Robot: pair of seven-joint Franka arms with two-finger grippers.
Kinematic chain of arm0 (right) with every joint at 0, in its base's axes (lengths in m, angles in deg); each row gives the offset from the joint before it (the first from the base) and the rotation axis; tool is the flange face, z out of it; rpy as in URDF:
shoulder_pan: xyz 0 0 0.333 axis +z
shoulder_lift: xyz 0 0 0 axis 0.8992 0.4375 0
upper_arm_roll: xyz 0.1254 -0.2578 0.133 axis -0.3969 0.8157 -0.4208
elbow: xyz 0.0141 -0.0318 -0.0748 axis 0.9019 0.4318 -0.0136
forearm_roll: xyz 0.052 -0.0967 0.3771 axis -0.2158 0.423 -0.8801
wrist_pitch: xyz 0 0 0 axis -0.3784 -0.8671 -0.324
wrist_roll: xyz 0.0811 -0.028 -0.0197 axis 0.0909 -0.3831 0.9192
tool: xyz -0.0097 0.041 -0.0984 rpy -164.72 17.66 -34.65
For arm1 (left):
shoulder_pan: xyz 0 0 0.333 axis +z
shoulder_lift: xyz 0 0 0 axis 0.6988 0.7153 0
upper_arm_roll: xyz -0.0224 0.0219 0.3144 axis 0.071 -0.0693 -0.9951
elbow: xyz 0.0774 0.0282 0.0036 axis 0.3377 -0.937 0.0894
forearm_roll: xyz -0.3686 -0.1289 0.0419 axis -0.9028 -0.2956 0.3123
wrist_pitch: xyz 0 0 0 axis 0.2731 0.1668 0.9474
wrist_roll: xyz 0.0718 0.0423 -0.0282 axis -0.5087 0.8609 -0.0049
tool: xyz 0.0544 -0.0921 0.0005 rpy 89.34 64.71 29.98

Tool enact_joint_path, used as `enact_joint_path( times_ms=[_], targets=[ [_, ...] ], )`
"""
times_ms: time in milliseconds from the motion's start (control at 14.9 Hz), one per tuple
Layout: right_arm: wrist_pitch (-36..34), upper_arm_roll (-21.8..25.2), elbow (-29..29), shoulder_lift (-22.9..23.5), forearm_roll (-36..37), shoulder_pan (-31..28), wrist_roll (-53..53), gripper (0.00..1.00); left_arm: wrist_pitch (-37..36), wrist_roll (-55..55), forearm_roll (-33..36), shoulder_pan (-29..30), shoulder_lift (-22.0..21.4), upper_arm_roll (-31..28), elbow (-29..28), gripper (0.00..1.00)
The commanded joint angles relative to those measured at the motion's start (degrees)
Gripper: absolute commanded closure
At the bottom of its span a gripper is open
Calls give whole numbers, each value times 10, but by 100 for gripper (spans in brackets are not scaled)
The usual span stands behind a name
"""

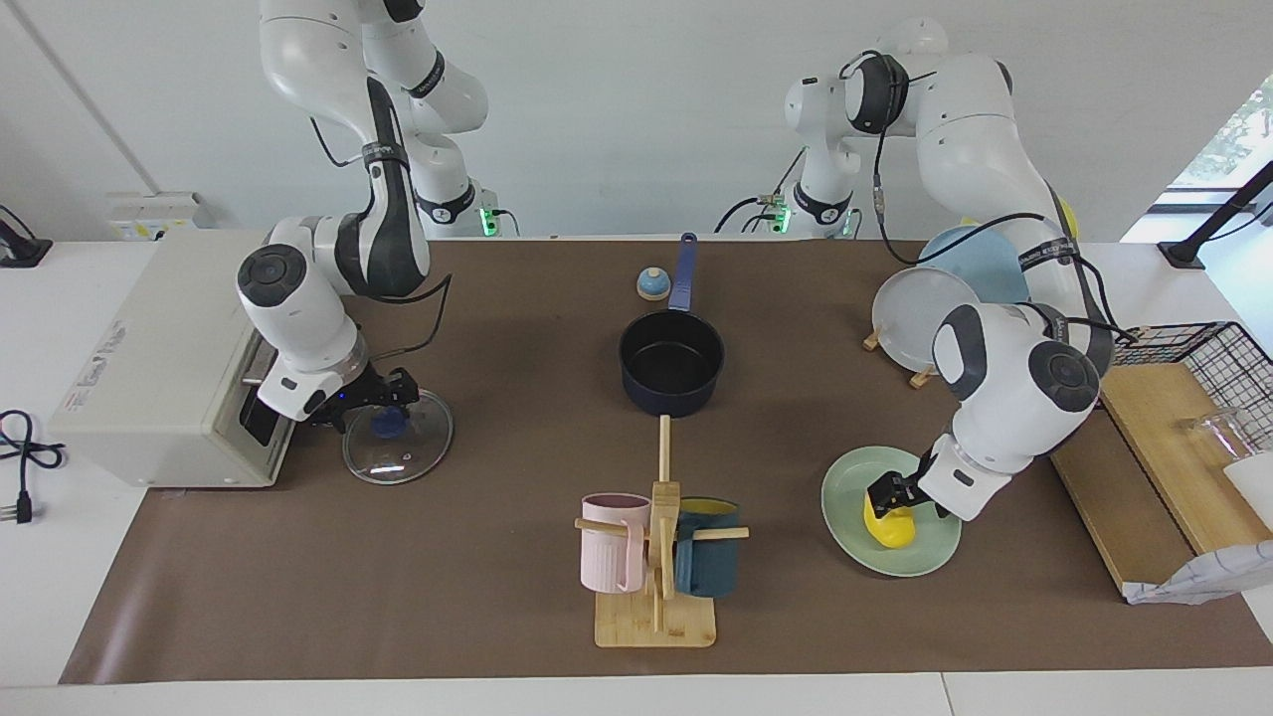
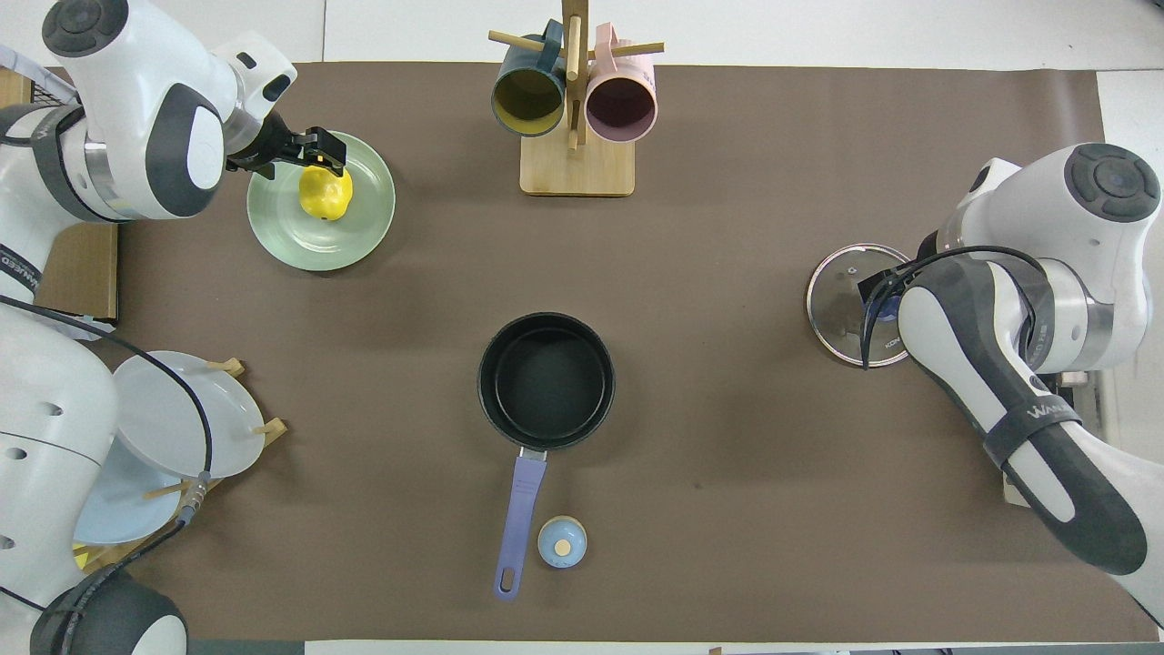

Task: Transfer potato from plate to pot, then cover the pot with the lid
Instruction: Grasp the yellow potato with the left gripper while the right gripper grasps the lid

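Note:
The yellow potato (image 1: 891, 532) (image 2: 326, 194) lies on the mint-green plate (image 1: 853, 557) (image 2: 282, 227) toward the left arm's end of the table. My left gripper (image 1: 890, 497) (image 2: 326, 156) is down at the potato's top with its fingers apart. The empty navy pot (image 1: 671, 363) (image 2: 546, 382) stands mid-table, its handle pointing toward the robots. The glass lid (image 1: 410, 459) (image 2: 835, 309) lies flat toward the right arm's end. My right gripper (image 1: 383, 406) is low over the lid's blue knob; in the overhead view the arm hides it.
A small blue-topped bell (image 1: 652, 284) (image 2: 562, 542) sits beside the pot handle. A wooden mug rack (image 1: 656, 557) (image 2: 575, 109) stands farther from the robots than the pot. Upright plates (image 1: 920, 318) (image 2: 173, 428), a white appliance (image 1: 159, 368) and a wire basket (image 1: 1208, 368) stand at the table's ends.

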Motion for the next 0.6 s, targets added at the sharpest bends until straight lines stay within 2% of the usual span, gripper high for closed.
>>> enact_joint_path(
  times_ms=[0,470,537],
  targets=[
    [11,-5,19,-7,-12,-1,-22,0,28,7,-5,-8,-4,-6,-22,0],
    [19,-7,39,-12,-11,3,-13,0,47,44,5,-32,-14,-28,-54,0],
    [20,-7,40,-12,-11,11,-13,0,47,45,5,-32,-16,-28,-55,3]
  ],
)
